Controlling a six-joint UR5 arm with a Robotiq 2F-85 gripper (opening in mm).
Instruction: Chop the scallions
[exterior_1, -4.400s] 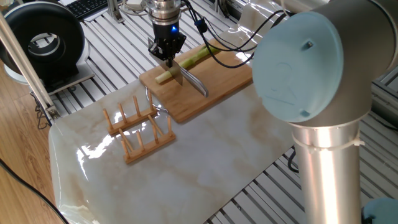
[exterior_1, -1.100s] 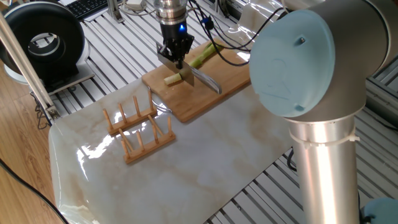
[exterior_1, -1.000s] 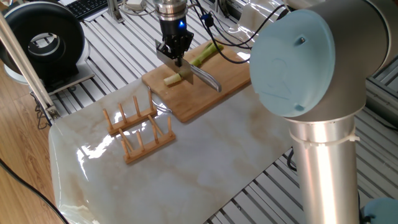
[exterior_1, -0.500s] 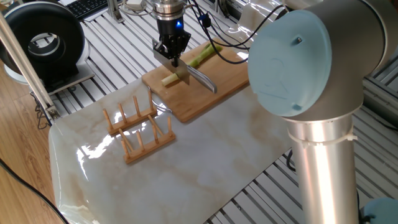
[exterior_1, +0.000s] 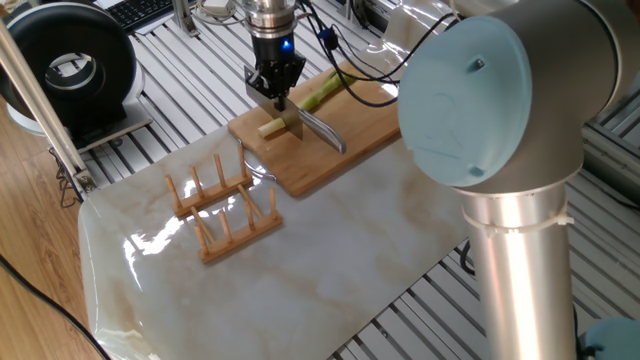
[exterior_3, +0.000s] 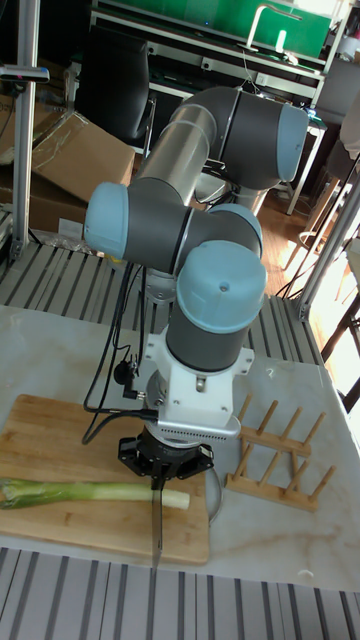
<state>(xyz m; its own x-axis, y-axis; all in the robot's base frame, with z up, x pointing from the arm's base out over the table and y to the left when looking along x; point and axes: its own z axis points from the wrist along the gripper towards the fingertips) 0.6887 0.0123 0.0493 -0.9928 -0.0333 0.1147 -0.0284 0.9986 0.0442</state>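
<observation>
The scallions (exterior_1: 318, 93) are one long pale-green stalk lying across the bamboo cutting board (exterior_1: 345, 140), whitish end toward the board's left corner. My gripper (exterior_1: 277, 93) hangs straight above that end and is shut on a silver knife (exterior_1: 318, 128). The blade crosses the stalk a short way in from the whitish tip. In the tall fixed view the scallions (exterior_3: 80, 492) run left to right on the board (exterior_3: 60, 430), the gripper (exterior_3: 160, 468) sits above their right end, and the knife (exterior_3: 158, 525) shows edge-on across the stalk. No cut segments are visible.
A wooden peg rack (exterior_1: 222, 210) stands on the marble-look mat just left of the board, also seen in the tall view as the rack (exterior_3: 285, 455) to the right. A black round device (exterior_1: 70, 70) sits at the far left. The arm's big grey joint (exterior_1: 490, 100) blocks the right side.
Over the last second the gripper and knife have shifted right, then slightly back left. The stalk's end has moved a little with them. The grip is unchanged.
</observation>
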